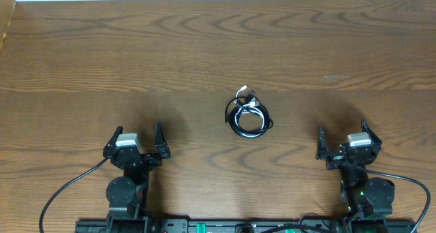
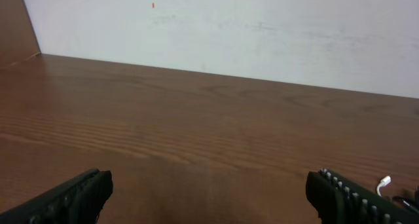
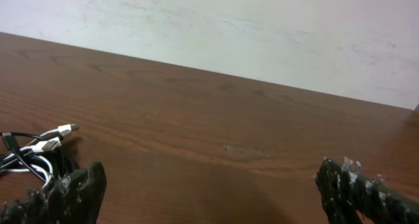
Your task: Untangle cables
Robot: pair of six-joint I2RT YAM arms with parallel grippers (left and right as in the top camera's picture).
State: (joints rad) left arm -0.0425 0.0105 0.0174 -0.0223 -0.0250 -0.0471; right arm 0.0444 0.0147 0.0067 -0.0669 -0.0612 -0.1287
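The cables (image 1: 248, 116) lie in one small coiled bundle on the wooden table, black cords mixed with a white cord and small plug ends at its top. In the right wrist view the bundle (image 3: 33, 155) shows at the far left, beside the left finger. In the left wrist view only a white plug end (image 2: 383, 182) and a bit of black cord peek in at the right edge. My left gripper (image 1: 135, 143) is open and empty at the near left. My right gripper (image 1: 345, 139) is open and empty at the near right. Both are well apart from the bundle.
The wooden table (image 1: 204, 49) stretches back to a pale wall (image 2: 262, 34). Thick black arm wires (image 1: 68, 189) curve off at the near edge on both sides. A faint scuff (image 1: 335, 77) marks the wood at the right.
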